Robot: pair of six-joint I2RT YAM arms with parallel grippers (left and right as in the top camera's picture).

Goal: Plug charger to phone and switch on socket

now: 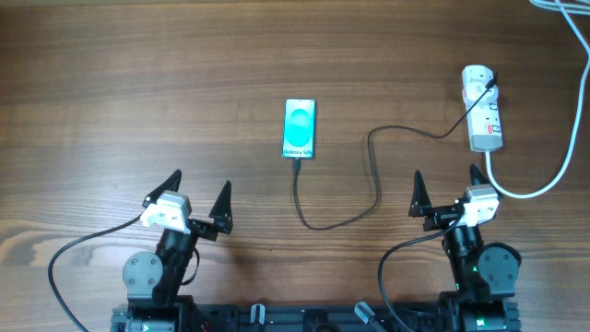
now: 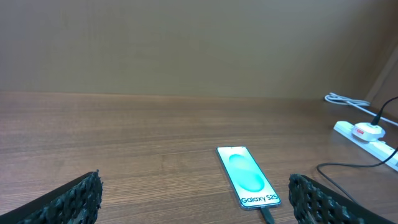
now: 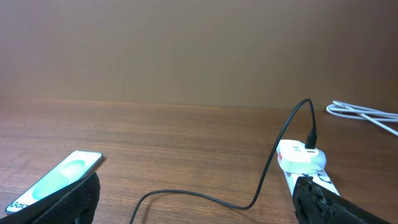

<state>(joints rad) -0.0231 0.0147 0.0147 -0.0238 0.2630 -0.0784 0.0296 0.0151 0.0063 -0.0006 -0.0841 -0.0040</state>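
The phone (image 1: 300, 128) lies flat mid-table, cyan screen up, its "Galaxy S25" end toward me. It also shows in the left wrist view (image 2: 247, 175) and the right wrist view (image 3: 53, 180). The black charger cable (image 1: 373, 175) runs from the phone's near end, where its plug tip (image 2: 266, 214) sits in the port, loops across the table and rises to a white adapter on the socket (image 1: 482, 111). The socket also shows in the right wrist view (image 3: 305, 158). My left gripper (image 1: 196, 195) is open and empty, near the front edge. My right gripper (image 1: 447, 189) is open and empty, below the socket.
The socket's thick white power cord (image 1: 553, 175) curves from its near end up the right edge to the top right corner. It also shows coiled at the far right in the left wrist view (image 2: 345, 99) and the right wrist view (image 3: 364, 113).
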